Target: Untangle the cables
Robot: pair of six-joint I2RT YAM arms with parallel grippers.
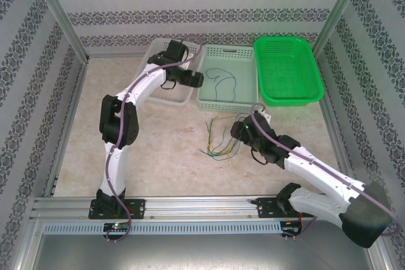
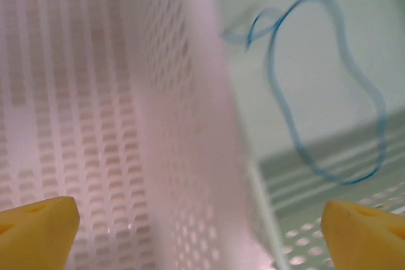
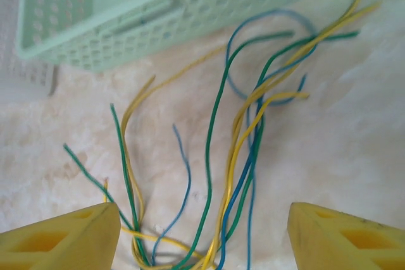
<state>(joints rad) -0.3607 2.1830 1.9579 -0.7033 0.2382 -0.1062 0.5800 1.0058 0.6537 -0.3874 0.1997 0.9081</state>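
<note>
A tangle of yellow, blue and green cables [image 1: 218,142] lies on the tabletop in front of the pale green basket [image 1: 228,49]. One blue cable [image 1: 223,79] lies loose and curled on that basket's floor. My right gripper [image 1: 238,129] hovers at the tangle's right edge. In the right wrist view it [image 3: 205,245] stands open over the cables [image 3: 243,150], which lie between its yellow fingers [image 3: 63,241] without being clamped. My left gripper [image 1: 197,80] is open over the wall between the white basket [image 1: 152,52] and the pale green one, holding nothing. The left wrist view has the blue cable [image 2: 381,124] beyond the gripper [image 2: 202,238].
A bright green basket [image 1: 288,97] stands at the back right, next to the pale green one. The three baskets line the back of the table. The white basket's perforated wall [image 2: 183,124] rises close under the left fingers. Metal frame posts edge the workspace.
</note>
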